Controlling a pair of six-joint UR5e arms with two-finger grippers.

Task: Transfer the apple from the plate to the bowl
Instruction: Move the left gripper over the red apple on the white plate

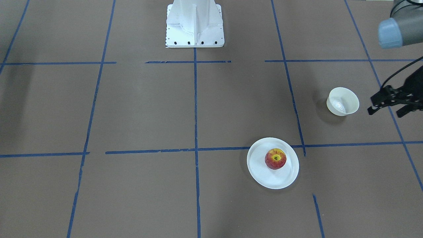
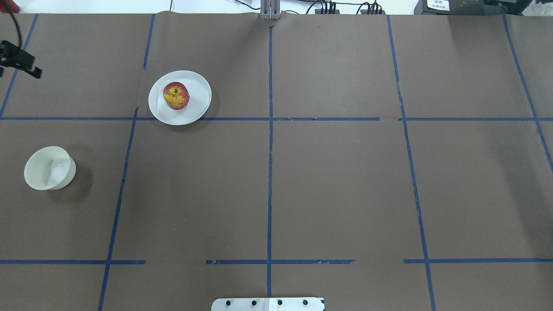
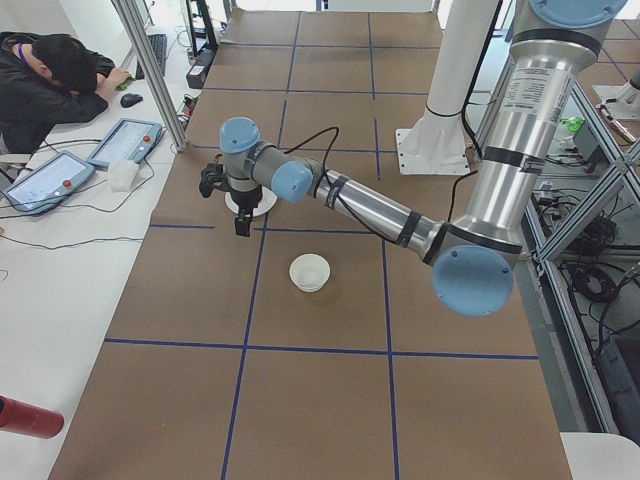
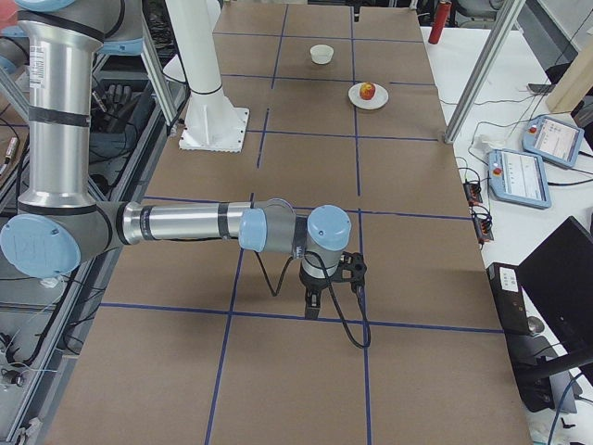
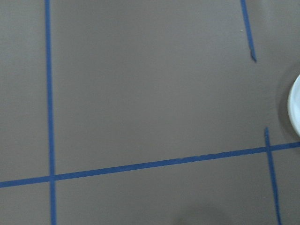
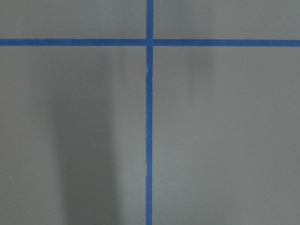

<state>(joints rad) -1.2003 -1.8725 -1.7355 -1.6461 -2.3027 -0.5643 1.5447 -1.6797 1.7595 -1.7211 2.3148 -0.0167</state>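
The red apple (image 1: 275, 158) with a yellow stem patch sits upright on the flat white plate (image 1: 261, 178); both also show in the overhead view, the apple (image 2: 176, 95) on the plate (image 2: 198, 110). The small cream-white bowl (image 1: 342, 100) stands empty and apart from the plate, nearer the robot. My left gripper (image 1: 385, 113) hovers open and empty beside the bowl, away from the plate. The plate's rim (image 5: 295, 110) just enters the left wrist view. My right gripper (image 4: 334, 287) hangs over bare table far from both dishes; it is open.
The brown table carries a grid of blue tape lines. The white robot pedestal (image 1: 195, 23) stands at the table's robot-side edge. A person (image 3: 50, 80) and teach pendants (image 3: 45, 180) are at a side desk beyond the far edge.
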